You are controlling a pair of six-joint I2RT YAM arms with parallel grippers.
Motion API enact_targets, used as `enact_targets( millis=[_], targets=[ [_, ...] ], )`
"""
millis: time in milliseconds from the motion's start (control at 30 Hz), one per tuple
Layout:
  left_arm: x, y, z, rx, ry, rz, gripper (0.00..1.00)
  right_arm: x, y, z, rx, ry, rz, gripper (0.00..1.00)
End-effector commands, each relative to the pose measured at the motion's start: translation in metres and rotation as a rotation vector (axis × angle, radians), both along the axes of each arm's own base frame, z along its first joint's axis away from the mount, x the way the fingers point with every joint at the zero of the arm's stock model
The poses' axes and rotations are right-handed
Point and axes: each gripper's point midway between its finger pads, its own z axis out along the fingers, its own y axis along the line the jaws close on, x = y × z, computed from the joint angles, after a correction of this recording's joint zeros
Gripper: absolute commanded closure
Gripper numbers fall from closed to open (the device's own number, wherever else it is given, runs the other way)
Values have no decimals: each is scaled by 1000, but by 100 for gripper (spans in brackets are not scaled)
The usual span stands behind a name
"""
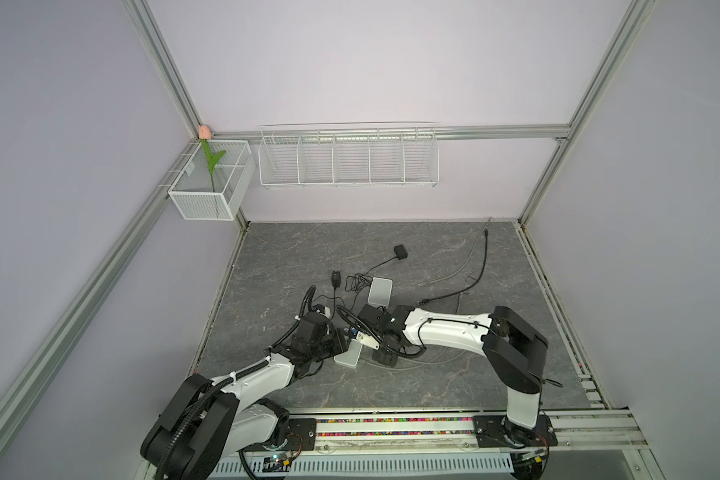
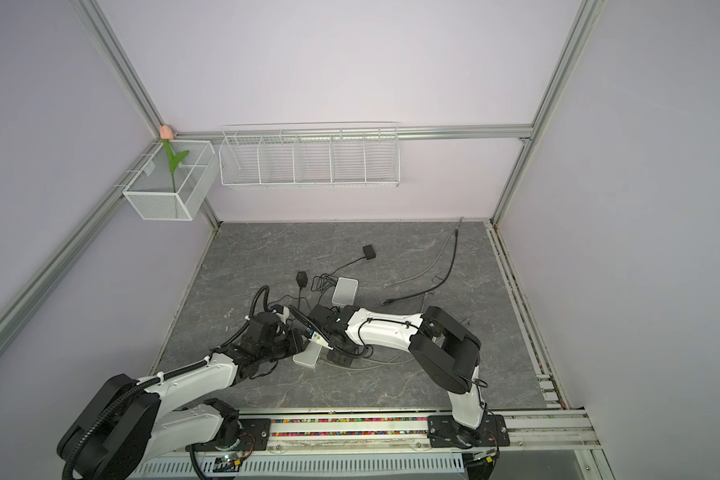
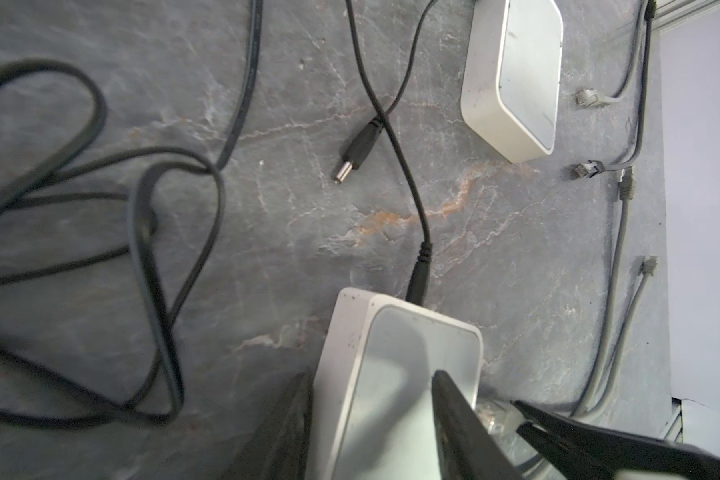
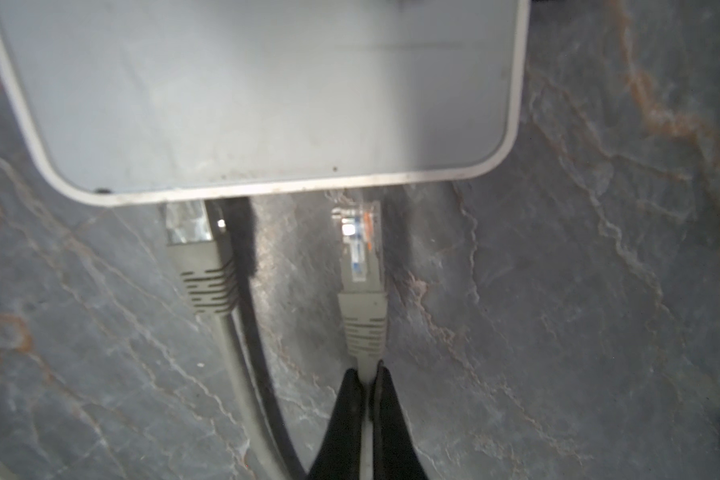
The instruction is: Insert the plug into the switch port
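A white switch (image 3: 395,357) sits tilted near the table's front middle, seen in both top views (image 1: 347,354) (image 2: 307,356). My left gripper (image 3: 371,376) is shut on it, one finger on each flat face. A grey network plug (image 4: 358,245) points at the switch's port side (image 4: 267,183). Its clear tip reaches the switch's edge; I cannot see how far it sits in a port. My right gripper (image 4: 366,374) is shut on the grey cable just behind the plug's boot. Another grey plug (image 4: 188,232) sits in a neighbouring port, and a black power plug (image 3: 418,282) enters the far side.
A second white switch (image 1: 380,291) lies farther back. A loose black barrel plug (image 3: 354,153), tangled black cables (image 3: 150,216) and two black adapters (image 1: 400,252) (image 1: 336,277) lie around it. Loose grey network plugs (image 3: 587,97) rest toward the right wall. Wire baskets (image 1: 348,160) hang on the back wall.
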Motion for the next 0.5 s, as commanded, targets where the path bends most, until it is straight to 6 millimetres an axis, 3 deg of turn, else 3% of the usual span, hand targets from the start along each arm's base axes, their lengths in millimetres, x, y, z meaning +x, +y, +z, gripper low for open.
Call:
enact_targets(
  millis=[0, 200, 467],
  targets=[
    [-6, 3, -12, 18, 41, -1, 54, -6, 5, -8, -3, 27, 1, 93],
    [-9, 8, -9, 20, 29, 16, 54, -6, 3, -11, -21, 24, -1, 93],
    [-14, 12, -14, 32, 39, 18, 54, 1, 15, -5, 15, 0, -6, 93]
  ],
)
